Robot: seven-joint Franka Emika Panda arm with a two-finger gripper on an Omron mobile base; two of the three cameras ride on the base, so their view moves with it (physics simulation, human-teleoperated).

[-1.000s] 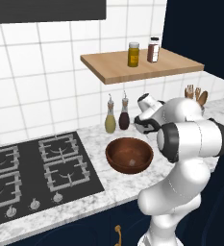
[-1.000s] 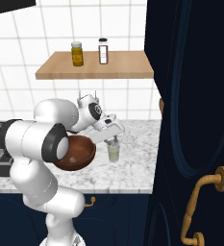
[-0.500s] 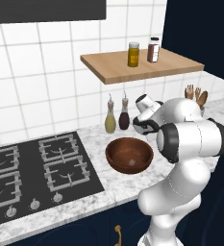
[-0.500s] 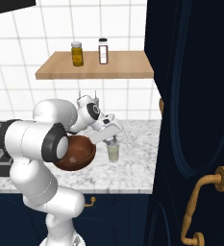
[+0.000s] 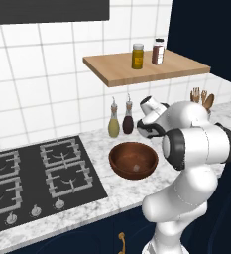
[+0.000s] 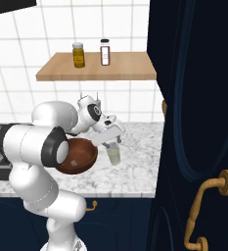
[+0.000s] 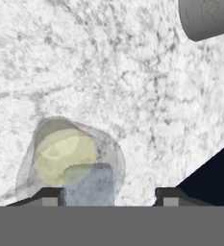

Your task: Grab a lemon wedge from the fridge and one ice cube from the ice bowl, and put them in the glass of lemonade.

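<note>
Gripper [image 7: 107,198] status: jaws stand apart, with daylight between the right finger and the cube [image 7: 89,185], so I judge nothing is clamped. In the right base view I hang tilted just above the glass [image 6: 114,155], which stands on the desk [image 7: 108,72] just beside the bowl [image 6: 79,156].

Location of task items: in the hand view the pale cube sits close against my left finger and overlaps the near rim of the glass. I cannot tell whether it is already inside the rim, resting on it, or in the air. The liquid shows as a yellow-green disc beyond it. Whether a lemon wedge is in there I cannot tell; no separate yellow shape stands out from the liquid.

Step in hand, as I judge it: dropping the cube into the glass.

Recommendations:
- Hold my position until the cube is clear of both fingers; a sideways move now could flick it onto the desk.
- The cube looks off-centre towards the rim, so if it hangs on my left finger, I should shift slightly towards the middle of the glass, not shake.
- Leave straight up. The glass is light and close under my fingers, and the bowl is right alongside, so a low sweep risks tipping it.
- Confirm the cube in the liquid before counting this step done.
</note>
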